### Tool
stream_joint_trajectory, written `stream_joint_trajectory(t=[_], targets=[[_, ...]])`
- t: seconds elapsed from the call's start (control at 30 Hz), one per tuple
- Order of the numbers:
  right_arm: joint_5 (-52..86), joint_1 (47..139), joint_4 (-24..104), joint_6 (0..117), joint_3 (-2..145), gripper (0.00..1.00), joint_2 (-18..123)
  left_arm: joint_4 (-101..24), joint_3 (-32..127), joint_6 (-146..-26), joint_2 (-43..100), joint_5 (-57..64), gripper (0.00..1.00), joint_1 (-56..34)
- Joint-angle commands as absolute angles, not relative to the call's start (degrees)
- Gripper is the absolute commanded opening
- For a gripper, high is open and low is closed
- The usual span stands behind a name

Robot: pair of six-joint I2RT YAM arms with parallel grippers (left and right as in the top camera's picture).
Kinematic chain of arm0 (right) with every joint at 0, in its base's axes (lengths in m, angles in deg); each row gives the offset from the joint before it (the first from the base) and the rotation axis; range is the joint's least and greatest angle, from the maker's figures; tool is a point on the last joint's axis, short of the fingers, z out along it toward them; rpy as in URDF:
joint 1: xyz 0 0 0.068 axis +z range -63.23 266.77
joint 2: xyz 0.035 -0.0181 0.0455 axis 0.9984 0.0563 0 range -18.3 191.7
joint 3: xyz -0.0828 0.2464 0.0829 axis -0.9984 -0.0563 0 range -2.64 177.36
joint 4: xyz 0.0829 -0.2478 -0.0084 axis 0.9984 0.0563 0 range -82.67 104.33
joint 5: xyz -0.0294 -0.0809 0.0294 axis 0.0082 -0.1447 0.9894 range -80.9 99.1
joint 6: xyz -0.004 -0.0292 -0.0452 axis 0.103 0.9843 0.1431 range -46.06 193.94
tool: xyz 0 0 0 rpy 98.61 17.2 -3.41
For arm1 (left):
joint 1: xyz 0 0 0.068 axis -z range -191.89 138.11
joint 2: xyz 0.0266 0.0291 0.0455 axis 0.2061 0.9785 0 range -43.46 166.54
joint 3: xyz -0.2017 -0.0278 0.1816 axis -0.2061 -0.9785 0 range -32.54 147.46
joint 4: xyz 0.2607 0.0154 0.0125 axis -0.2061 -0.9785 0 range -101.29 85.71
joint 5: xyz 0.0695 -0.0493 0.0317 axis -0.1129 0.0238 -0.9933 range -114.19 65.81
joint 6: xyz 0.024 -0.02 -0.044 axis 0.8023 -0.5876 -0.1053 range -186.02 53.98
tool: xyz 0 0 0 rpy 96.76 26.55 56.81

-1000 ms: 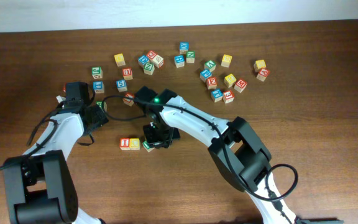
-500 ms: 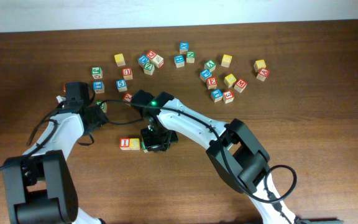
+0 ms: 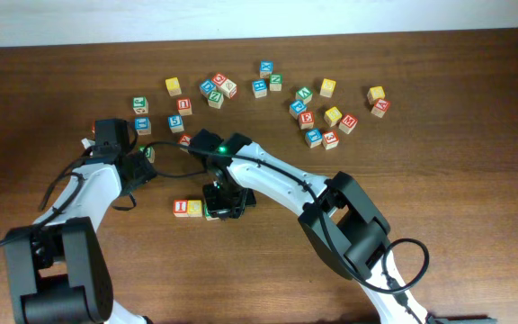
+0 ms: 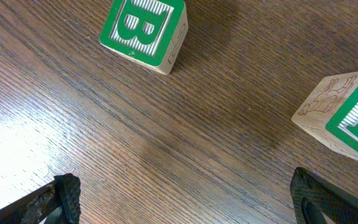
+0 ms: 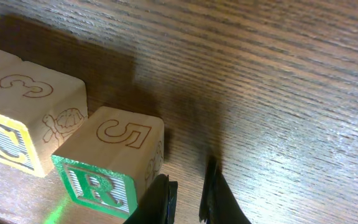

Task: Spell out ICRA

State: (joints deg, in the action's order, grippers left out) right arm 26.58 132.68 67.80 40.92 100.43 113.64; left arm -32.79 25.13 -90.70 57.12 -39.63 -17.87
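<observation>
A dark wooden table (image 3: 439, 180) is seen from overhead, with a strip of white wall (image 3: 241, 18) along its far edge. Loose blocks (image 3: 306, 117) are scattered across the far half of the table, well apart from the near edge. Which of them carries the A cannot be read.

Near the middle of the table a short row is laid out. A red I block (image 3: 181, 208) is at the left end, and a yellow C block (image 3: 194, 208) is set against it. A green R block (image 5: 107, 171) is placed just beside the C block and turned slightly out of line with it. Whether those two touch cannot be told. A 5 is burned into a side face of the R block and a 3 into that of the C block.

The right claw (image 5: 188, 180) is lowered to the table at the end of the row. Its fingers (image 5: 161, 200) are drawn nearly together, with nothing between them. The R block is just beside one finger.

The left claw (image 4: 185, 199) is held low over bare wood to the left of the row, spread wide and gripping nothing. In the left wrist view a green B block (image 4: 143, 31) is seen ahead of it, and a second green block (image 4: 347, 118) is cut off at the right edge.
</observation>
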Motion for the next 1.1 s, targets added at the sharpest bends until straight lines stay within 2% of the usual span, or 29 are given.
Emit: stream_joint_trajectory(t=[0.0, 0.33, 1.07], targets=[[27.02, 133.34, 68.87, 40.4, 99.88, 0.09, 114.41, -32.85, 25.7, -90.81, 57.58, -39.58, 0.99, -17.91], [28.42, 135.61, 71.88, 40.42, 99.88, 0.1, 114.41, -32.85, 25.7, -90.81, 57.58, -39.58, 0.99, -17.91], [27.28, 136.24, 67.77, 40.42, 99.88, 0.13, 114.41, -32.85, 25.7, -90.81, 57.58, -39.58, 0.99, -17.91]])
